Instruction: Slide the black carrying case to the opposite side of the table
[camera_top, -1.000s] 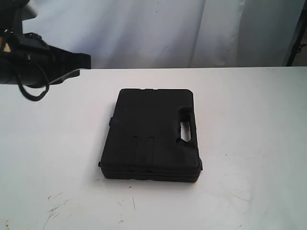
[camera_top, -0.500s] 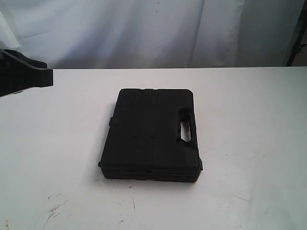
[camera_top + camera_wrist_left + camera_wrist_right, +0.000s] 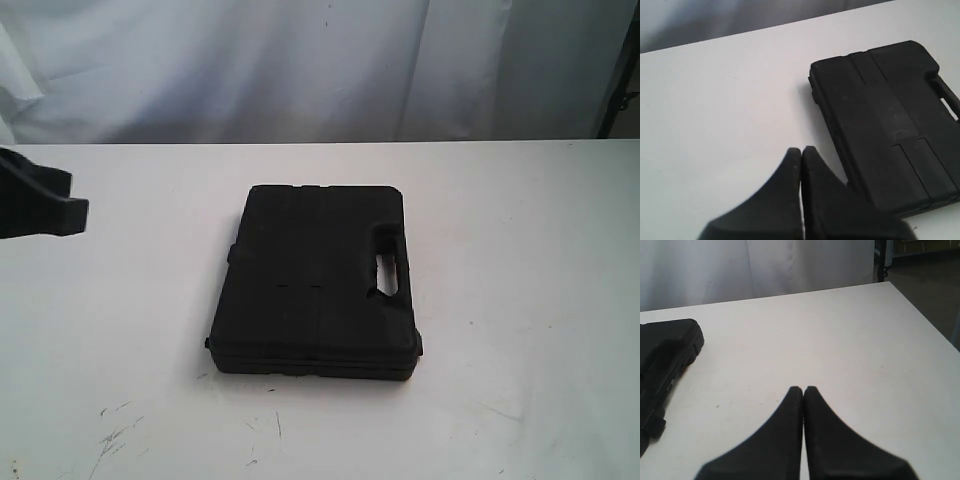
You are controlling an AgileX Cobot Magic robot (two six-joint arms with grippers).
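The matte black case [image 3: 315, 285] lies flat near the middle of the white table [image 3: 520, 250], its handle slot [image 3: 387, 266] toward the right side. The case [image 3: 890, 120] also shows in the left wrist view, and one corner of the case [image 3: 665, 360] in the right wrist view. My left gripper [image 3: 70, 205] hangs at the far left edge of the exterior view, well apart from the case. In its wrist view the left gripper [image 3: 801, 150] is shut with nothing held. My right gripper [image 3: 803, 389] is shut and empty over bare table; the exterior view does not show it.
A white curtain [image 3: 320, 60] hangs behind the table's far edge. Dark scuff marks [image 3: 115, 430] mark the near-left tabletop. A dark stand [image 3: 618, 90] rises at the far right. The table's right edge [image 3: 920, 320] drops to the floor in the right wrist view.
My left arm has drawn back to the left, leaving only its gripper tip at the frame edge. The case has not moved.
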